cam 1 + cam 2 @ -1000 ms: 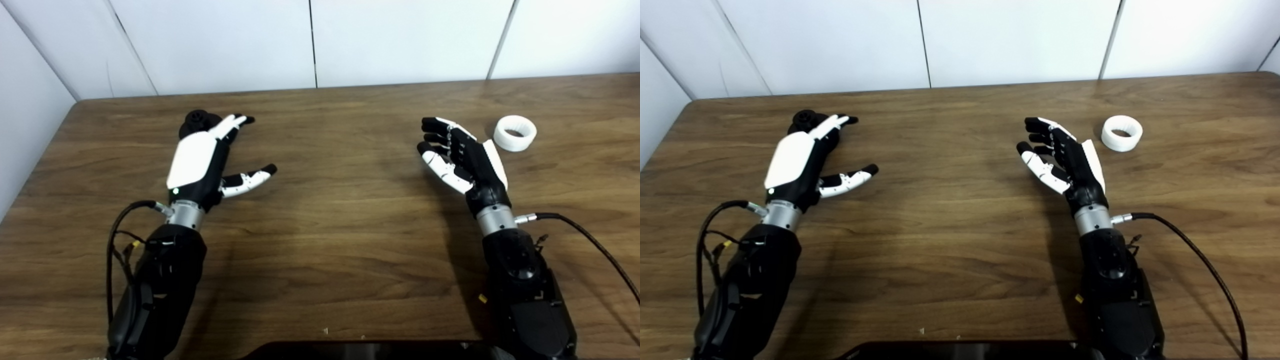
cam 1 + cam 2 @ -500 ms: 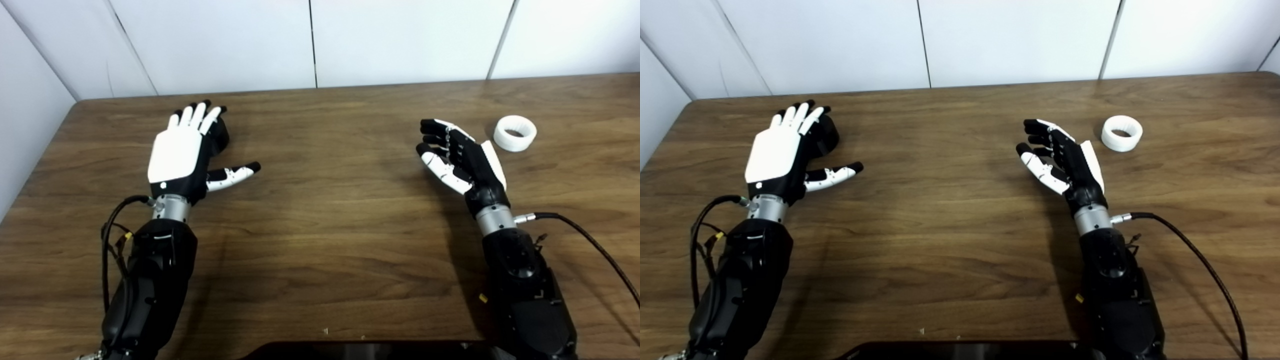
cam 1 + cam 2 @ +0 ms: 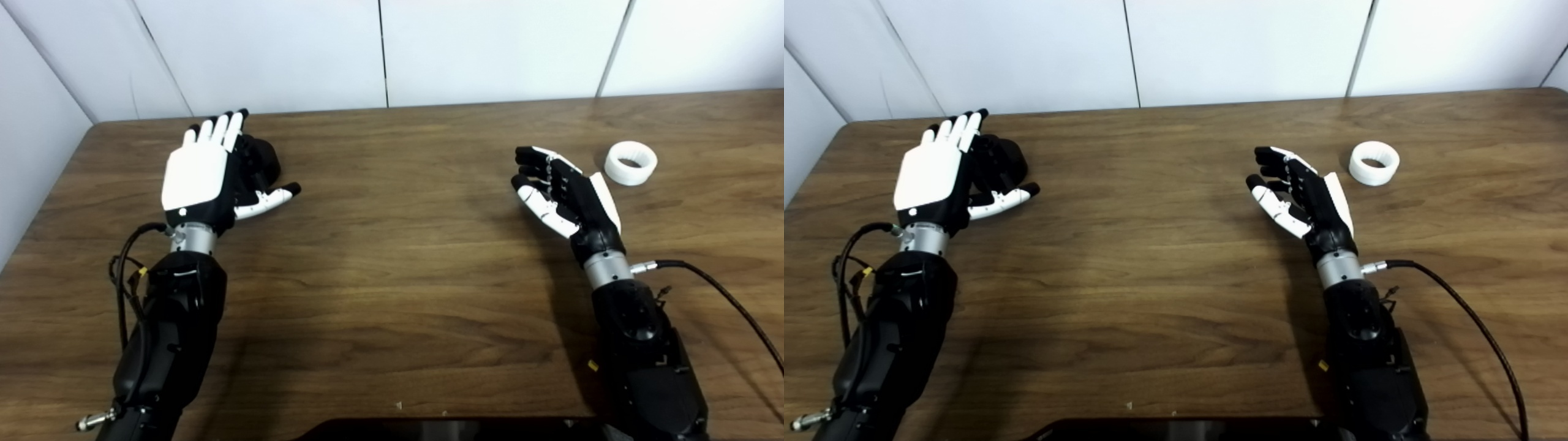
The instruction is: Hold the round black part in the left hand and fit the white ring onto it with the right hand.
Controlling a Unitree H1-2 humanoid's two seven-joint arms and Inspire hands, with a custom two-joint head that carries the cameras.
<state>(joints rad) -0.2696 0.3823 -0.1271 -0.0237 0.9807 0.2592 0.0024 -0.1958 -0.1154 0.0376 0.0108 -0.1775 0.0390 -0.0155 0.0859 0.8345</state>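
The round black part [image 3: 262, 160] lies on the table at the far left, half hidden behind my left hand [image 3: 205, 168]. That hand is open, back toward me, fingers straight over the part's left side, thumb out below it. I cannot tell if it touches the part. The white ring [image 3: 630, 162] lies flat at the far right. My right hand [image 3: 563, 193] is open and empty, palm facing left, hovering a little left of the ring and apart from it.
The wooden table [image 3: 404, 269] ends at a white wall behind and a left edge near my left arm. A black cable [image 3: 723, 294] trails right from my right wrist. A dark object [image 3: 453, 429] sits at the bottom edge.
My left hand has moved left and farther back, turning its back toward me, and now covers the black part's left side. My right hand and the ring have not moved.
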